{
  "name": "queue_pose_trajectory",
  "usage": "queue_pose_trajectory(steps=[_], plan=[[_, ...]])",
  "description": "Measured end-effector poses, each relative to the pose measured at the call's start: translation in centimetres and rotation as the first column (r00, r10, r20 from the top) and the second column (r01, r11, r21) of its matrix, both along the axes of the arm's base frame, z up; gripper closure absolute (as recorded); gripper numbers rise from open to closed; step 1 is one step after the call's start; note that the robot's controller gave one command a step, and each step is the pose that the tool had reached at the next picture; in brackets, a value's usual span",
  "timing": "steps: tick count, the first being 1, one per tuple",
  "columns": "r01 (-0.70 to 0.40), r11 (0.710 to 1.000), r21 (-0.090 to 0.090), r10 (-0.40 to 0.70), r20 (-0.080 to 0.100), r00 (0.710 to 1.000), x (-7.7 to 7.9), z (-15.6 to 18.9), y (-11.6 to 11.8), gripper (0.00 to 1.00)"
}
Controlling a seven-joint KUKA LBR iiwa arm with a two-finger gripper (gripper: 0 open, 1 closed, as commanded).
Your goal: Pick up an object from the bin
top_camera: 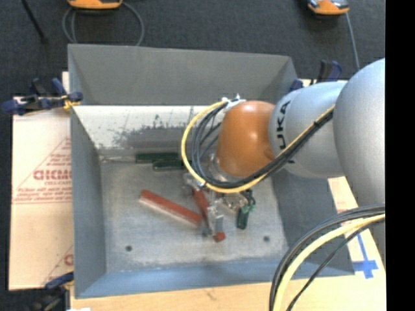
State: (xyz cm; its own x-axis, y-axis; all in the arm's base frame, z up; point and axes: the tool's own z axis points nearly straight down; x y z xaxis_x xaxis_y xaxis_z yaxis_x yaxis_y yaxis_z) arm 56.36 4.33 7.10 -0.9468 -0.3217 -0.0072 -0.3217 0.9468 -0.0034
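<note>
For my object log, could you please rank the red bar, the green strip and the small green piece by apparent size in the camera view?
1. red bar, longest.
2. green strip, looks shorter, but its right end meets the arm's cables, so unsure.
3. small green piece, by the gripper, clearly smallest.

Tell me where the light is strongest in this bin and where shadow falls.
Camera view: the far inner wall of the bin is lit brightest, almost glaring; the orange wrist cover carries a sheen; shadow lies beneath the arm, around the gripper.
</note>
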Motion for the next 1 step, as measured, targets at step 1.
queue_pose_trajectory(steps=[1], plan=[[-0.001,1.0,0.001,0.001,-0.004,1.0,-0.23,-0.03,0.16,1.0]])
